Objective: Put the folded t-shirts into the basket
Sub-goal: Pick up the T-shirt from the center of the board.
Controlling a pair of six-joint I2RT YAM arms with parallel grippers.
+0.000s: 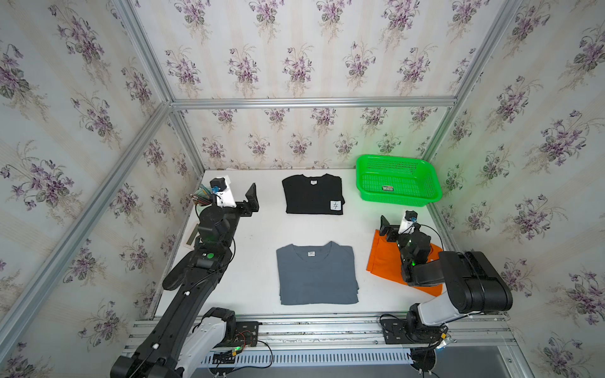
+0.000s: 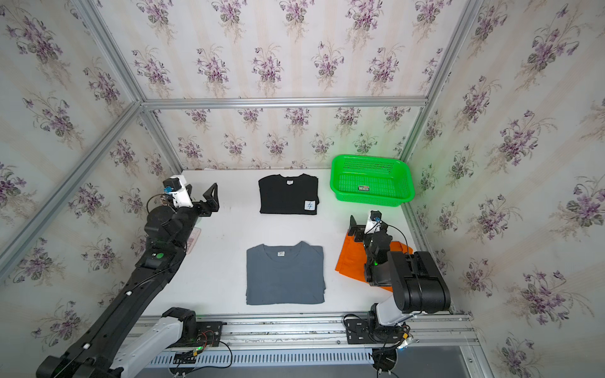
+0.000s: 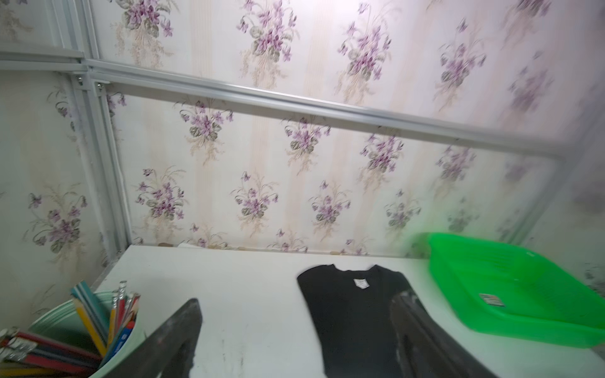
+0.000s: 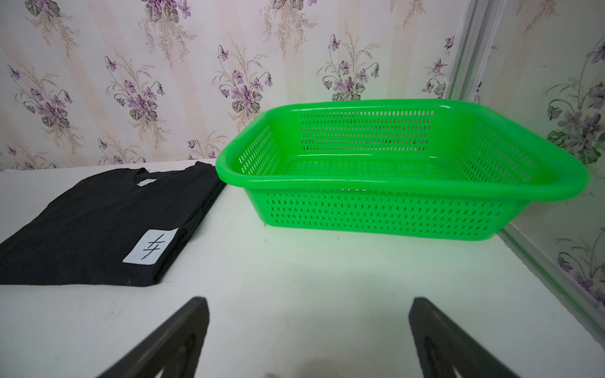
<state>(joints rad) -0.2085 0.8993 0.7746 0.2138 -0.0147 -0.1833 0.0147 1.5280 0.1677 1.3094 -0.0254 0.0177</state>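
1. Green and empty, the basket (image 1: 406,199) sits at the far right corner of the counter (image 1: 262,235) in both top views. Count: three folded t-shirts, one basket, two grippers. The black tee (image 1: 312,194) lies just left of the basket. The grey-blue tee (image 1: 317,275) lies nearer the robot. The orange tee (image 1: 384,258) lies partly under the right arm. The right gripper (image 1: 387,229) hovers released at the orange tee's far edge. The left gripper (image 1: 252,200) is released too, left of the black tee.
2. Left wrist view: jaws apart, nothing between them; one cup of pencils (image 3: 82,320) stands beside.
3. Right wrist view: jaws wide over bare counter, facing the basket. This is probably the first pick. It should pinch every layer at a folded edge, lift level, and lower the tee centred.
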